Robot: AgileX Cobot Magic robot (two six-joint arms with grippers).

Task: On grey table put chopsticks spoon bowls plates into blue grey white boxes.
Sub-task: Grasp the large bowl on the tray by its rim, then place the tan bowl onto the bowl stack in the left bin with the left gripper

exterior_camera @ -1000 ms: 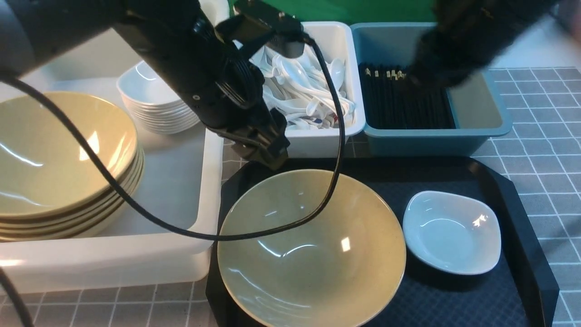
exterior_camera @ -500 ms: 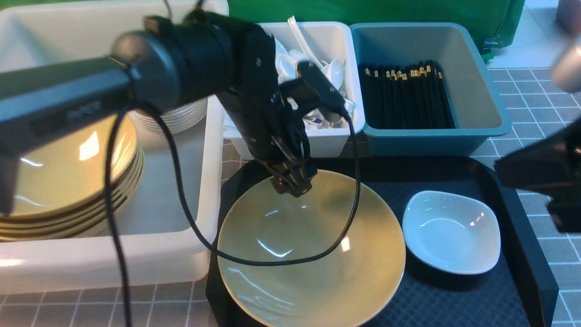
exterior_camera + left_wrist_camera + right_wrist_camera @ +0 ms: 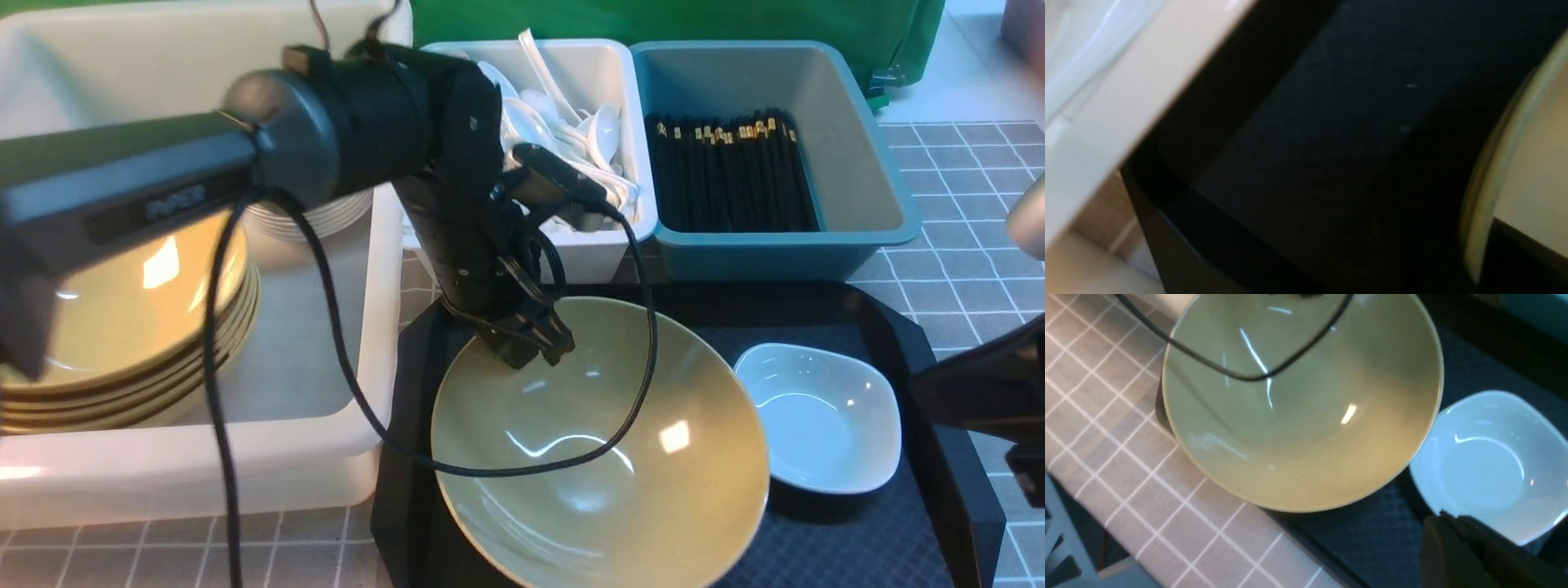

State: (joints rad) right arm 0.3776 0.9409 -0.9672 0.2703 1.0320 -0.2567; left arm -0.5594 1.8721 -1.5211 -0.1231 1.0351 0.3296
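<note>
Bowl (image 3: 600, 457) gripped at its rim, centre of the front view.
My left tool (image 3: 526, 347) is clamped on the bowl's upper-left rim, over the black tray (image 3: 922, 327). The bowl's right edge overlaps the plate (image 3: 820, 416) in view. My right tool (image 3: 1447, 528) is closed and empty at the right edge, near the plate. Chopsticks (image 3: 731, 171) lie in the blue-grey box (image 3: 865, 204) at upper right, and spoons (image 3: 571, 155) fill the small white box (image 3: 588, 253) beside it. More bowls (image 3: 106, 327) are stacked in the big box (image 3: 367, 327) at left.
</note>
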